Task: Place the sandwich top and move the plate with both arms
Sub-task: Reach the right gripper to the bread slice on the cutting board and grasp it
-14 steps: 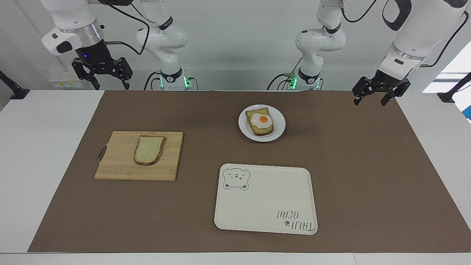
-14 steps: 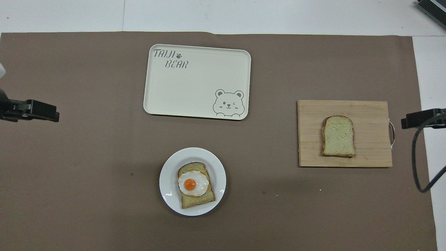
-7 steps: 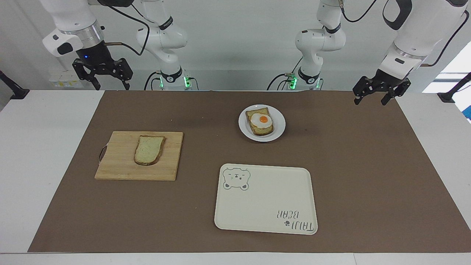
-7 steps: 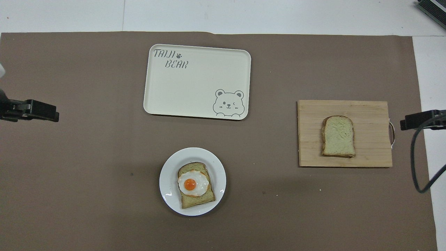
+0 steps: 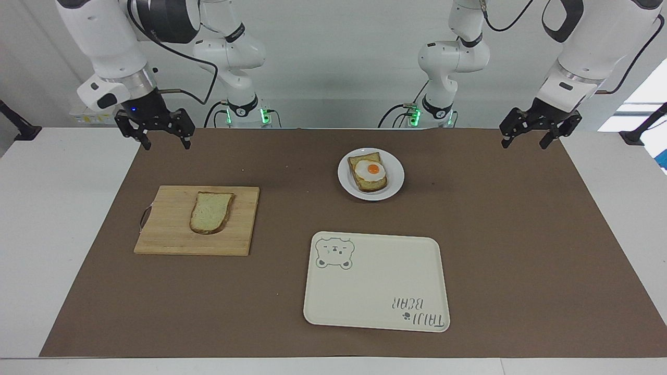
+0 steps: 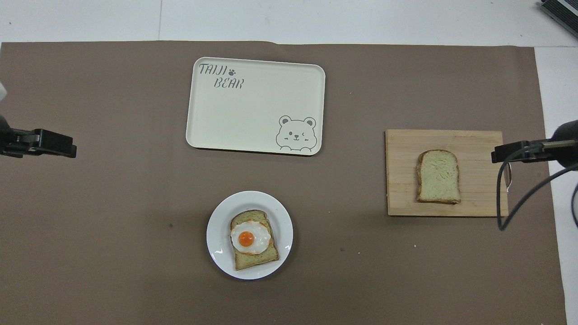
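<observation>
The sandwich top, a plain pale slice with brown crust, lies flat on a wooden cutting board. The white plate holds a toast slice with a fried egg. My right gripper is open and empty, raised over the mat by the board's handle end. My left gripper is open and empty, waiting raised over the mat's edge at the left arm's end.
A cream rectangular tray with a bear drawing lies farther from the robots than the plate. A brown mat covers the table's middle. The board has a metal handle at the right arm's end.
My right gripper has come down and moved in toward the cutting board's handle end. The left arm, bread, plate and tray have not moved.
</observation>
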`<act>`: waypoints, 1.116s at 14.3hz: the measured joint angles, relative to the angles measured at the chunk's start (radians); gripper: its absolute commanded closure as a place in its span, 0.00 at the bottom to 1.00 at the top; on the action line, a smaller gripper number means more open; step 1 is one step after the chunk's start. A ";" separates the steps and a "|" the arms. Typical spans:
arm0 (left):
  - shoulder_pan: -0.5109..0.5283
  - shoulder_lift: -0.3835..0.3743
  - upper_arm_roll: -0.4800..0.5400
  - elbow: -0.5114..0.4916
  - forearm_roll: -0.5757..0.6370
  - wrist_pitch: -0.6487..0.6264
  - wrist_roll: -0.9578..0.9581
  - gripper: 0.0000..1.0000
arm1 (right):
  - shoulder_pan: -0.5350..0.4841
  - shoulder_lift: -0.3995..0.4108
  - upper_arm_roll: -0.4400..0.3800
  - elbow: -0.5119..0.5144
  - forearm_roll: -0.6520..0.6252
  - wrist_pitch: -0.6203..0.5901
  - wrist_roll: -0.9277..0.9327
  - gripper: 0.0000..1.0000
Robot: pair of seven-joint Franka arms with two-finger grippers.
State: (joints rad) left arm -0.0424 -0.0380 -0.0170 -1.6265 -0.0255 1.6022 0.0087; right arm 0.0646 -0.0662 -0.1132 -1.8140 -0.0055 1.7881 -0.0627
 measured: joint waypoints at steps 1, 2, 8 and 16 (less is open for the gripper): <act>0.000 0.000 0.000 0.000 0.000 0.000 0.000 0.00 | 0.000 0.014 0.000 -0.026 0.000 0.036 0.000 0.00; 0.000 0.000 0.000 0.000 0.000 0.000 0.000 0.00 | 0.000 0.034 0.000 -0.043 0.000 0.070 0.000 0.00; 0.000 0.000 0.000 0.000 0.000 0.000 0.000 0.00 | -0.007 0.205 -0.001 -0.093 0.043 0.300 -0.088 0.00; 0.000 0.000 0.000 0.000 0.000 0.000 0.000 0.00 | -0.083 0.275 -0.004 -0.223 0.144 0.431 -0.199 0.00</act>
State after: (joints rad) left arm -0.0423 -0.0382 -0.0170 -1.6265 -0.0255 1.6022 0.0087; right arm -0.0186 0.2090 -0.1177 -2.0372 0.1382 2.2186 -0.2621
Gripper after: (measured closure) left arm 0.000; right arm 0.000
